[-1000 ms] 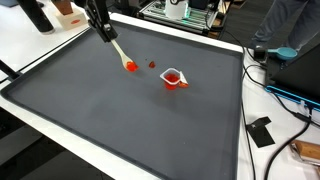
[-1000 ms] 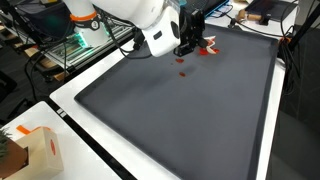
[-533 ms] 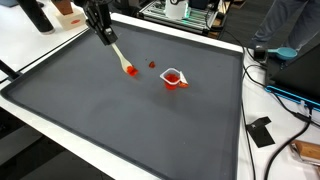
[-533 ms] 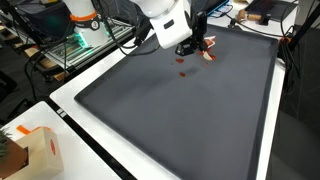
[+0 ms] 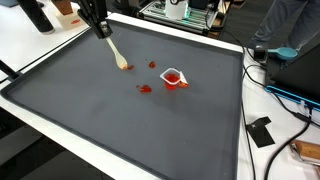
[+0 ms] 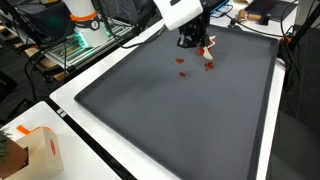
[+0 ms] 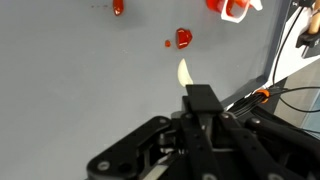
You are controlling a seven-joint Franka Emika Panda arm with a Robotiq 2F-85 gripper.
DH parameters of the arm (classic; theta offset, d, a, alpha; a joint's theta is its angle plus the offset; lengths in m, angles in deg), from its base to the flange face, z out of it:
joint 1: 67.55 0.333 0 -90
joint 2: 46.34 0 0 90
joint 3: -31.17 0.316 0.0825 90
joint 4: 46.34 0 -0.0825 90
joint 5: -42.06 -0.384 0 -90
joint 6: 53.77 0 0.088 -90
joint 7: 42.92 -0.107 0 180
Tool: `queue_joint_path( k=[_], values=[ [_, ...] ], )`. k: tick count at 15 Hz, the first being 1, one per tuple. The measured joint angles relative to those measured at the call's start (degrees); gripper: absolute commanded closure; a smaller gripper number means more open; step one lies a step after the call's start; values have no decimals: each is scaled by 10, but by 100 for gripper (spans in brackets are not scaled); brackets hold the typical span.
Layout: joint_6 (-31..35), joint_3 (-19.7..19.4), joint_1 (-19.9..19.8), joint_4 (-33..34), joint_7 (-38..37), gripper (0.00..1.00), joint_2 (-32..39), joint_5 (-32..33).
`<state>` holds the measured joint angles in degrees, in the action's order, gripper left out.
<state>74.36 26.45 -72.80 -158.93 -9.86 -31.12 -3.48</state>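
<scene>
**A:** What does the gripper (image 7: 203,98) have?

**B:** Its fingers are closed tight on the handle of a wooden spoon (image 7: 184,72). The spoon is pale and slim, with a bare rounded tip, and it sticks straight out ahead of the gripper. In an exterior view it slants down from the gripper (image 5: 98,22) toward the mat (image 5: 120,125). I cannot tell whether the tip touches the mat.

**A:** How many of each thing?

**B:** There is one spoon and one cup (image 5: 173,77), which is small and white with red inside. I count three red pieces (image 5: 145,88) on the dark mat, and a tiny red speck (image 7: 167,43) lies beside one of them.

**A:** Where do they sit from the gripper?

**B:** In the wrist view, one red piece (image 7: 183,38) lies just beyond the spoon's tip, apart from it. A second piece (image 7: 118,7) is farther out and off to one side. The cup (image 7: 232,7) is farther out on the opposite side, cut off by the frame edge.

**A:** What else is around?

**B:** Cables (image 5: 285,95) trail over the white table edge past the cup, well away from the gripper. A cardboard box (image 6: 30,150) stands at the far corner, right beside a plant pot.
</scene>
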Motion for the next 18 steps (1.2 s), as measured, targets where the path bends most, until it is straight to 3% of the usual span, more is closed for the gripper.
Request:
queue_joint_path(
  k=[6,18],
  values=[
    [5,12,1,2,-42,97,-17,70],
    [-11,59,68,29,-287,97,-70,365]
  ],
)
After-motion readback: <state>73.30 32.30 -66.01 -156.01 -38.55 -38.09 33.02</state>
